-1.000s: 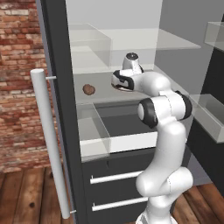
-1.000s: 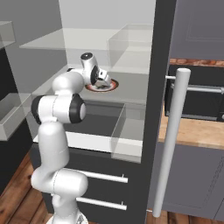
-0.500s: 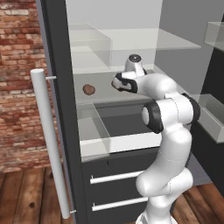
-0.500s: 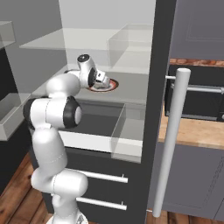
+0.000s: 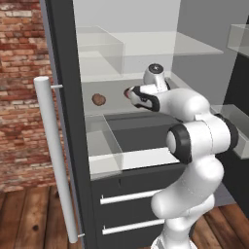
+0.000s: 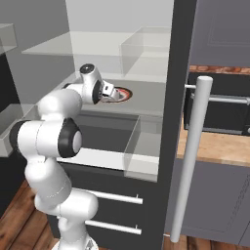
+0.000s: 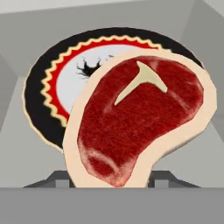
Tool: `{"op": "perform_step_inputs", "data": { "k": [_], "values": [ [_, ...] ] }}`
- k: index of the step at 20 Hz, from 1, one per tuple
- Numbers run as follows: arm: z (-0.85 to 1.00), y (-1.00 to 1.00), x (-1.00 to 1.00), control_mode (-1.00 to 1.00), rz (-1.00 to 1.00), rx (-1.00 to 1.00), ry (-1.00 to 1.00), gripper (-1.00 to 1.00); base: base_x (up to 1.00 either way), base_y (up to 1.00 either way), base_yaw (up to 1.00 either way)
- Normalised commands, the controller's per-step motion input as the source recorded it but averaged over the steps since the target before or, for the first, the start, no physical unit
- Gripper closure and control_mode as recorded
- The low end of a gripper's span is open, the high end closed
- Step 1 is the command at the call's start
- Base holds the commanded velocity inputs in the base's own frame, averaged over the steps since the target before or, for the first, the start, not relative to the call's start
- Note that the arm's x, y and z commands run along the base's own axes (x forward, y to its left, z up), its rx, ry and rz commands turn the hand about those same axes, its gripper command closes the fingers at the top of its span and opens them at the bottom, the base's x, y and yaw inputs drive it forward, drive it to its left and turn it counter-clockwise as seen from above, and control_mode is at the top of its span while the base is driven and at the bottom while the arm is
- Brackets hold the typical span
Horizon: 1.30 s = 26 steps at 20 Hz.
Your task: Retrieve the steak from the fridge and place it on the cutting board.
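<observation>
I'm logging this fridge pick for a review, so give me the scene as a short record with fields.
fridge: door open, glass shelves visible
hand: inside the fridge at the middle shelf, closed on the steak
steak: red with pale fat rim, close before the hand camera, in front of the plate
plate: round, black rim, red zigzag ring, on the shelf
brown lump: on the same shelf, apart from the hand
task stage: steak not yet out of the fridge

The red steak [image 7: 140, 118], rimmed in pale fat, is lying roughly flat in the gripper inside the open fridge [image 5: 65, 73], over its shelf.
</observation>
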Motion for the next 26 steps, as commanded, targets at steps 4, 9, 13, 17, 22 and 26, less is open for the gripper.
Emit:
{"op": "perform_step_inputs", "data": {
  "k": [4,9,13,17,22,26],
  "values": [
    [0.38,0.0,-0.52,-1.0,0.0,0.0,0.0,1.0,0.0,0.0,0.0],
    [0.22,0.0,-0.58,-1.0,0.0,0.0,0.0,1.0,0.0,0.0,0.0],
    [0.11,-0.06,-0.67,-1.0,0.0,0.0,0.04,1.0,0.0,0.0,0.0],
    [0.17,-0.16,-0.84,-1.0,0.0,0.0,0.1,1.0,0.0,0.0,0.0],
    [0.13,-0.21,-0.97,-1.0,0.0,0.0,0.11,1.0,0.0,0.0,0.0],
    [0.0,-0.05,-0.95,-1.0,0.0,0.0,0.08,1.0,0.0,0.0,0.0]
  ]
}}
